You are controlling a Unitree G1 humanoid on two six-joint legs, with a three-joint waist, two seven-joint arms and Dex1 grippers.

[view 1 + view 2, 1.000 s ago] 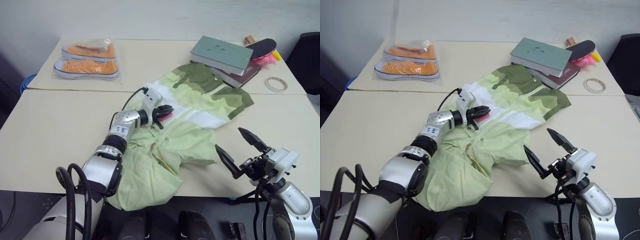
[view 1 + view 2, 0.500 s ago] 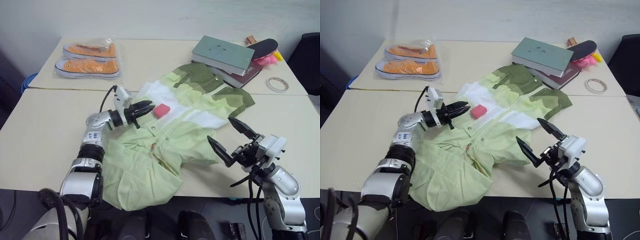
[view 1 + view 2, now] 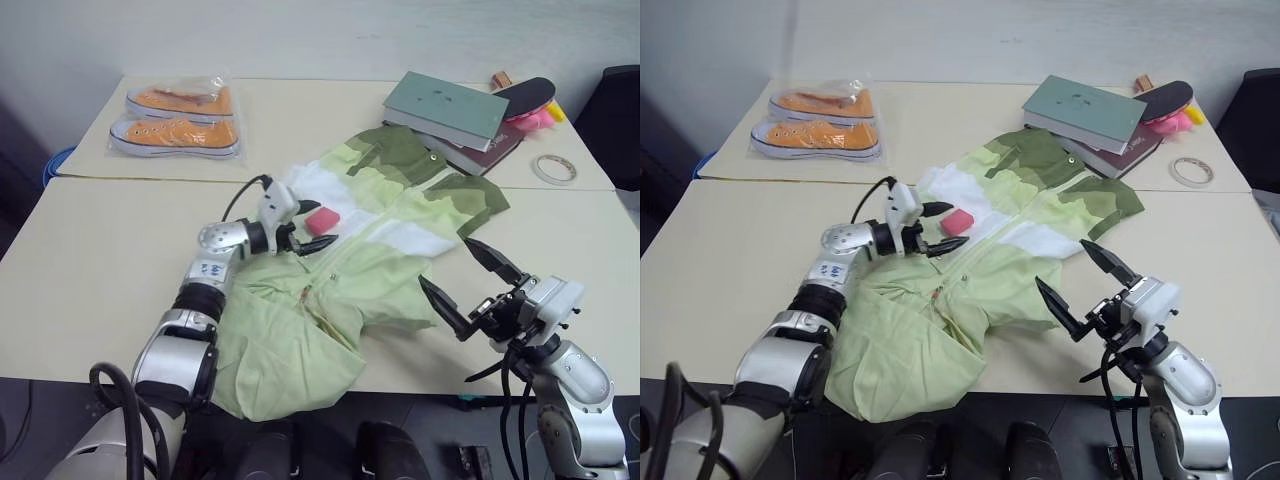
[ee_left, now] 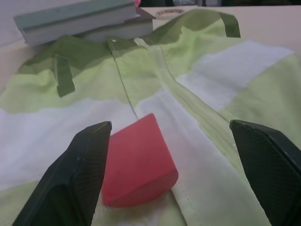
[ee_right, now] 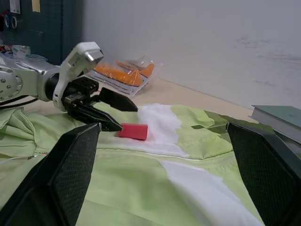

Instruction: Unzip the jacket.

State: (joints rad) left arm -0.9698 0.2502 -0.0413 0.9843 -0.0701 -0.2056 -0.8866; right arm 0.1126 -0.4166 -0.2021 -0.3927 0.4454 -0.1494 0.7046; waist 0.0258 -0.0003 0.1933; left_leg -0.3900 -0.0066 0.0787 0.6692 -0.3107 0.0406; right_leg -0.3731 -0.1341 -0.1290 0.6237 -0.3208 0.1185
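Observation:
The jacket (image 3: 370, 260) lies spread on the table, light green with a white band and olive shoulders and collar. Its front placket (image 4: 188, 106) runs down the middle, with a silver snap (image 4: 112, 41) near the collar. A small red block (image 4: 136, 162) rests on the white band. My left gripper (image 3: 322, 226) is open and held low over the jacket, and the block lies between its fingertips, nearer one finger (image 4: 75, 183). My right gripper (image 3: 445, 261) is open and empty, raised above the jacket's near right edge.
A bagged pair of orange shoes (image 3: 175, 120) sits at the back left. Stacked books (image 3: 455, 115), a black table-tennis paddle (image 3: 525, 95) and a tape roll (image 3: 552, 168) are at the back right. The table's front edge (image 3: 60, 375) is close to me.
The left gripper was shut on the red block, let it go onto the jacket and drew back left. It has since opened wide and come back around the block. The right gripper stayed open.

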